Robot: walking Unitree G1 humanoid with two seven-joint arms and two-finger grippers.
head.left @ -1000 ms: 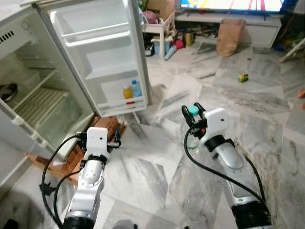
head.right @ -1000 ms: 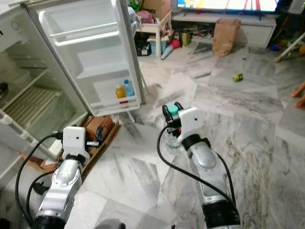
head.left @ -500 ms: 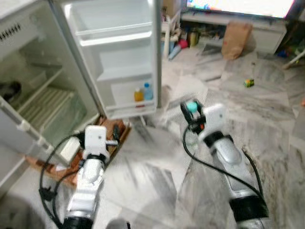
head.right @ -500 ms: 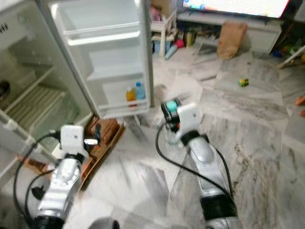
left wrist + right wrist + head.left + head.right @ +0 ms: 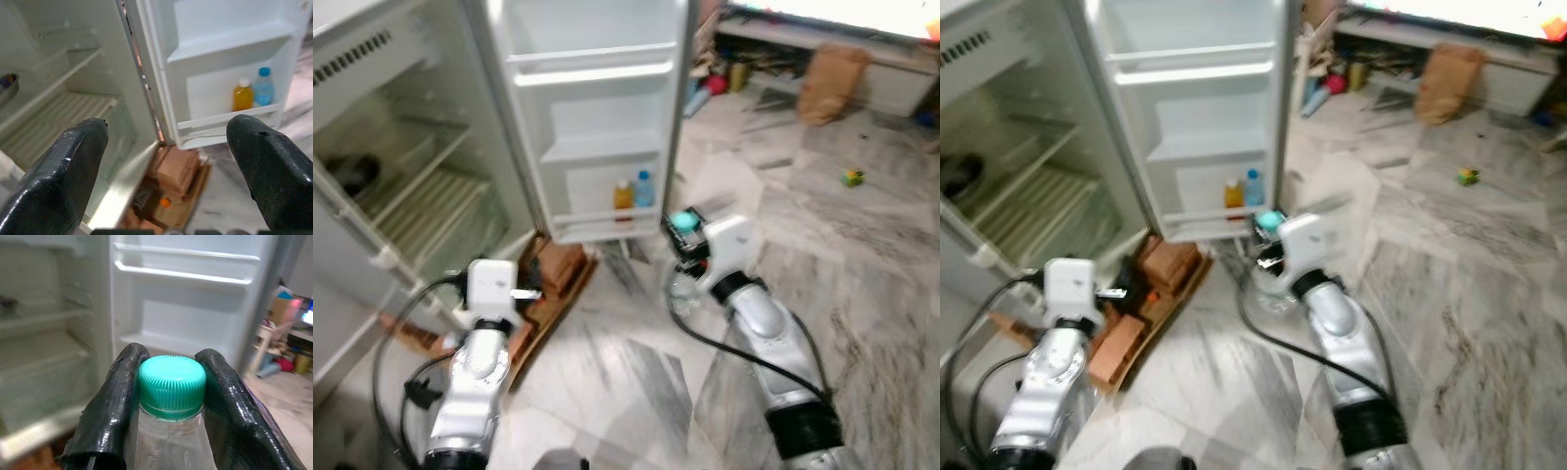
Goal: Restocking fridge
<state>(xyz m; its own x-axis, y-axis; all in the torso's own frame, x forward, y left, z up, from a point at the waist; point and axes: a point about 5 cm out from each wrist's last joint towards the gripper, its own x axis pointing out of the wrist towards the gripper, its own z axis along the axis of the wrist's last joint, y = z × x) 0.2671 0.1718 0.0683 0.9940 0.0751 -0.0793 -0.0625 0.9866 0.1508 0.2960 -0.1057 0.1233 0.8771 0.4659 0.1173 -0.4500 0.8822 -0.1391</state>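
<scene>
My right gripper [image 5: 683, 230] is shut on a clear bottle with a teal cap [image 5: 170, 382], held upright by the neck just right of the open fridge door [image 5: 597, 108]. The bottle's clear body [image 5: 683, 290] hangs below the fingers [image 5: 115, 406]. An orange bottle [image 5: 623, 194] and a blue-capped bottle [image 5: 644, 189] stand side by side in the door's lowest shelf. The fridge cabinet [image 5: 401, 186] is open on the left, with wire shelves. My left gripper [image 5: 166, 171] is open and empty, low in front of the fridge.
Bricks on a wooden board [image 5: 553, 279] lie on the floor under the door. A brown paper bag [image 5: 832, 73], a TV bench and clutter stand at the back right. A small toy [image 5: 851, 177] lies on the marble floor.
The camera has swung, so the fridge sits further right and nearer in view. My right gripper with the bottle now stands closer to the door's lowest shelf.
</scene>
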